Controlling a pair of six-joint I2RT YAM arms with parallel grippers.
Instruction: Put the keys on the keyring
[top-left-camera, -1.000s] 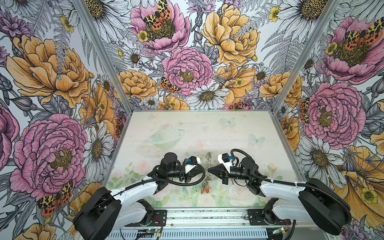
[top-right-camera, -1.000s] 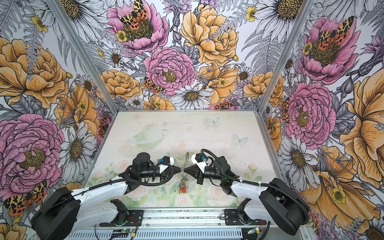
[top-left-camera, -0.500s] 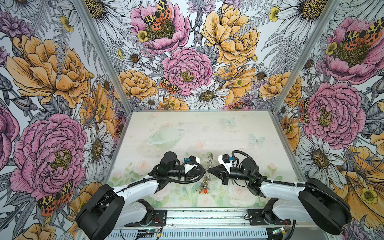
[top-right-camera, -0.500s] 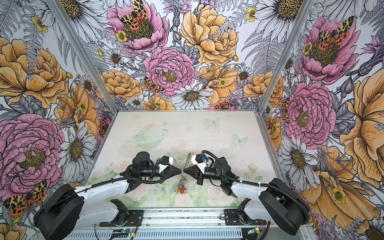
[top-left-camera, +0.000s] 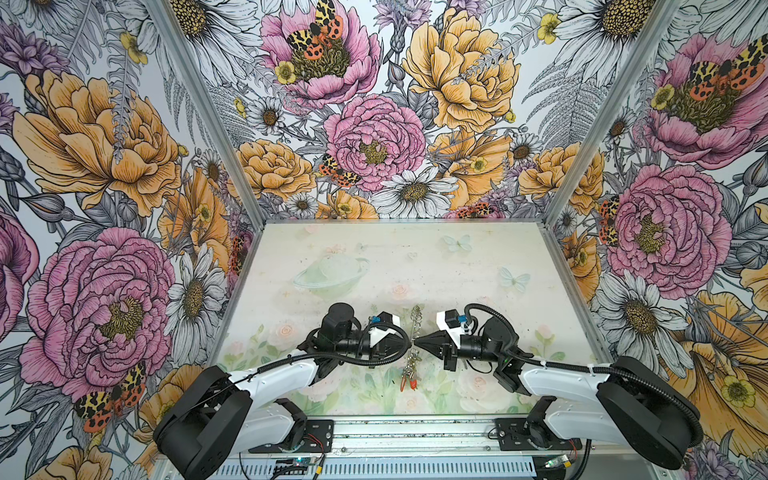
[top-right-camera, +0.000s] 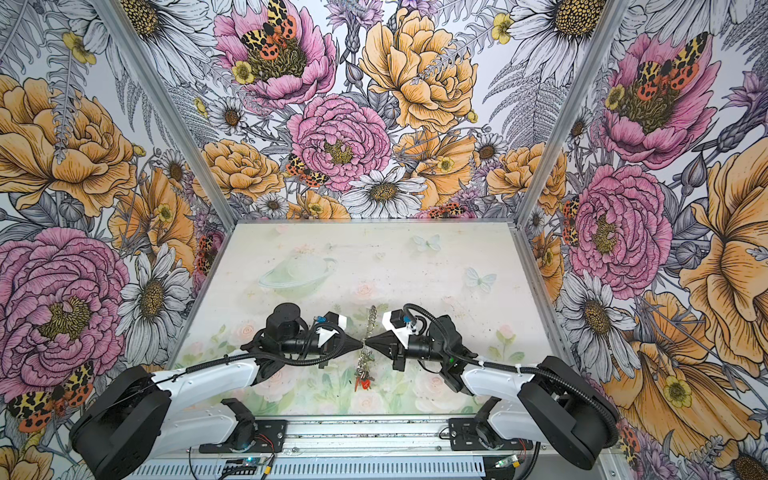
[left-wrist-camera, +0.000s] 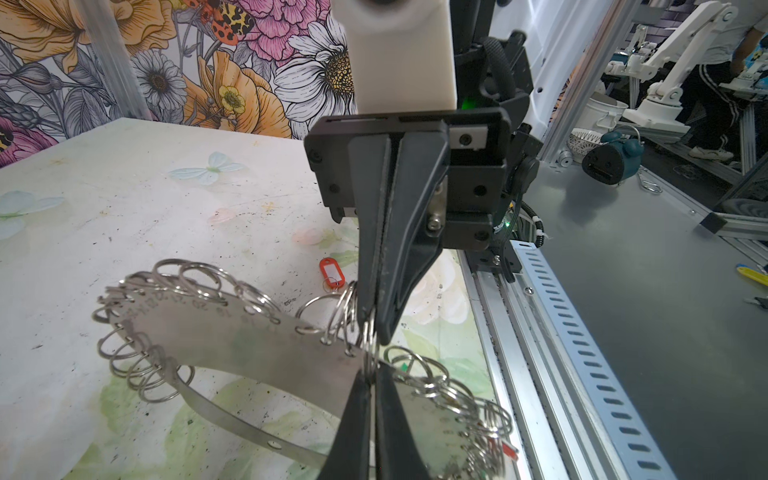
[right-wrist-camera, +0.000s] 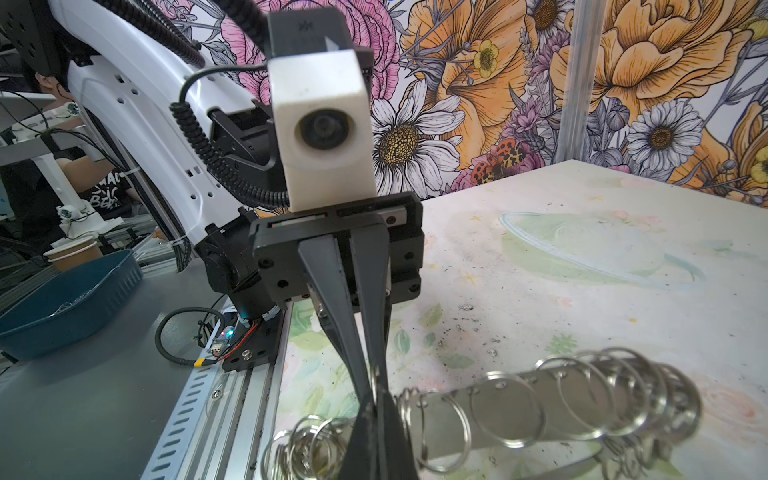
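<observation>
Mid-front over the table (left-wrist-camera: 124, 187), left gripper (left-wrist-camera: 369, 374) and right gripper (left-wrist-camera: 376, 328) meet tip to tip, both pinched shut on wire rings (left-wrist-camera: 351, 309) of the keyring (left-wrist-camera: 232, 332), its band crosswise to them. Loose red-tagged key (left-wrist-camera: 331, 272) lies on the table, seemingly nearer the right gripper.

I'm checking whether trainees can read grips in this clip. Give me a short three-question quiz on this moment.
1. True or false: the left gripper and right gripper are both wide open.
2. Where do the two grippers meet? A) at the keyring B) at a cup C) nowhere; they are far apart.
3. In the left wrist view, what colour is the label tag lying on the table?
Key: 1 false, both are shut on the keyring. 2 A. 3 red.
</observation>
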